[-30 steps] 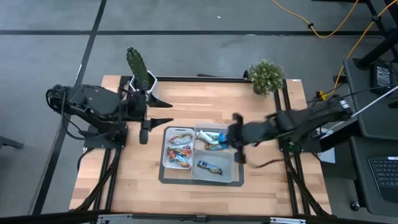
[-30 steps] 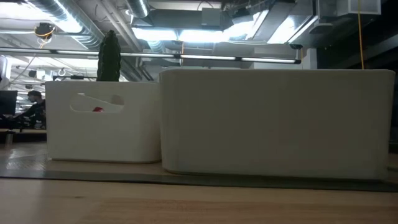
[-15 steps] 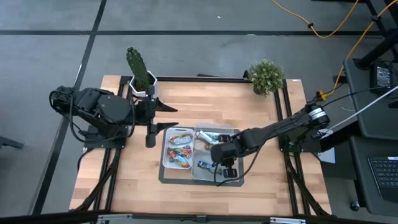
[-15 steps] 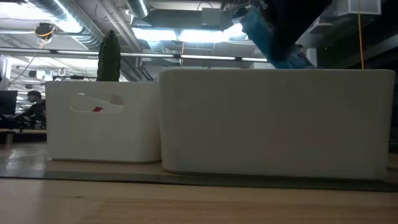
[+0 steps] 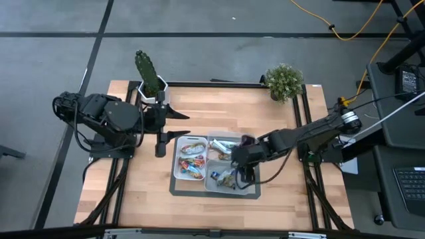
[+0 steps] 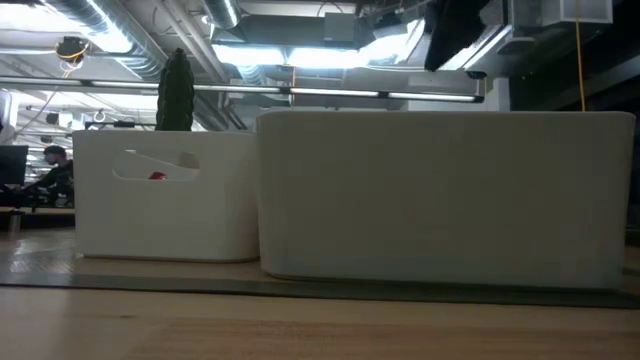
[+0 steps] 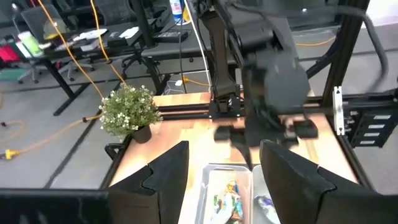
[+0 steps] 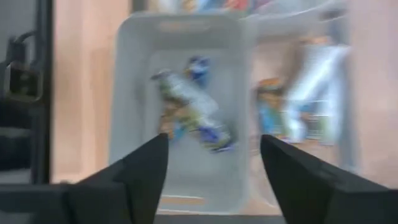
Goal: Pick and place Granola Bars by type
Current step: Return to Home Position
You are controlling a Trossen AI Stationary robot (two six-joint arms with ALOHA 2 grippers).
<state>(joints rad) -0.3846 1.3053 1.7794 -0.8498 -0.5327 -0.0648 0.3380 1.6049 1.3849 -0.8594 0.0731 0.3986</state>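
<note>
Sorting looks complete: granola bars [image 5: 191, 159] lie in the bins at frame centre. Right gripper [image 5: 243, 174] hovers over the lower gray bin [image 8: 127, 124], jaws wide, empty; next, lift home. Left gripper [image 5: 169, 127], centre-left, parked, open, empty

This was a robotics lab set inside an open-plan office: a wooden table [image 5: 199, 109] in a black metal frame [image 5: 226, 82] stood on a grey floor [image 5: 53, 26], with a yellow cable [image 5: 330, 28] trailing across it. Bare ducts [image 6: 110, 25] and strip lights [image 6: 290, 55] ran under the ceiling. Beyond stood cluttered desks [image 7: 93, 40] and office chairs [image 7: 134, 59] (a person [image 6: 55, 165] sat far off at one).
</note>
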